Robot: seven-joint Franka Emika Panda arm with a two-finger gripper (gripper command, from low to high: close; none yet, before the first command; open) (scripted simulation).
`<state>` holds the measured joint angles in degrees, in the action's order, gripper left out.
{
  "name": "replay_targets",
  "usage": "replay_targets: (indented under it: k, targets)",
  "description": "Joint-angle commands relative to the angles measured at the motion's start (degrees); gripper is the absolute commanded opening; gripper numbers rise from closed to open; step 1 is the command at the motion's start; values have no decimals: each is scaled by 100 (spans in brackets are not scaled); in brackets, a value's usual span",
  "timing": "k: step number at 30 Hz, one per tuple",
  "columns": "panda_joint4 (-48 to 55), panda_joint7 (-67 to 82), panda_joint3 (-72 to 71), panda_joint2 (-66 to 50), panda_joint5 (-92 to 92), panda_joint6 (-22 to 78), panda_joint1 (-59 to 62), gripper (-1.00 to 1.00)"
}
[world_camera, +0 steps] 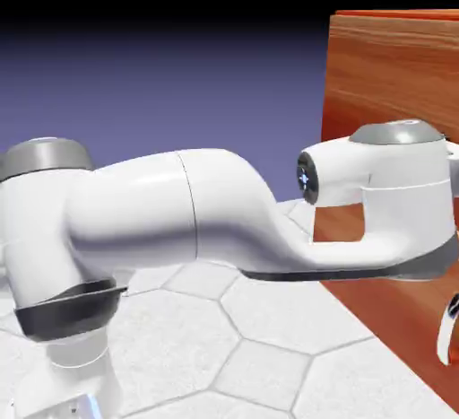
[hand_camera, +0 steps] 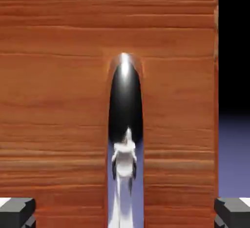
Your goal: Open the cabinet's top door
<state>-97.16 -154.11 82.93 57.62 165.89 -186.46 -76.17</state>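
Note:
The reddish-brown wood-grain cabinet [world_camera: 394, 67] stands at the exterior view's right, and my arm reaches across to its upper part. My hand is out of view past the picture's right edge. The hand view faces a flat wood panel [hand_camera: 58, 100], the top door by the arm's height, with its curved silver handle [hand_camera: 125, 100] running down the middle. My gripper [hand_camera: 125, 213] is open. One grey fingertip [hand_camera: 17, 211] sits far to the handle's left and the other far to its right, and they hold nothing. How near the tips are to the handle I cannot tell.
A second silver handle [world_camera: 446, 329] shows low on the cabinet front at the exterior view's right edge, below my wrist. The floor [world_camera: 269, 354] has a pale hexagon pattern. The panel's edge [hand_camera: 217, 100] shows against the dark backdrop.

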Motion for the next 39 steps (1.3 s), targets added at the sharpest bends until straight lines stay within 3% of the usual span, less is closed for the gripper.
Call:
replay_targets:
  k: [1,4,5,25,39]
  targets:
    - [183,-8,112,-26,2,-6,-208,0]
    - [555,-25,339,-80,6,-19,-630,0]
    - [555,-25,339,-80,6,-19,-630,-100]
    - [-3065,-525,-1966,-549,-703,1989,3250,-100]
    - [-5315,-19,-4313,66,-2479,3021,6156,-100]
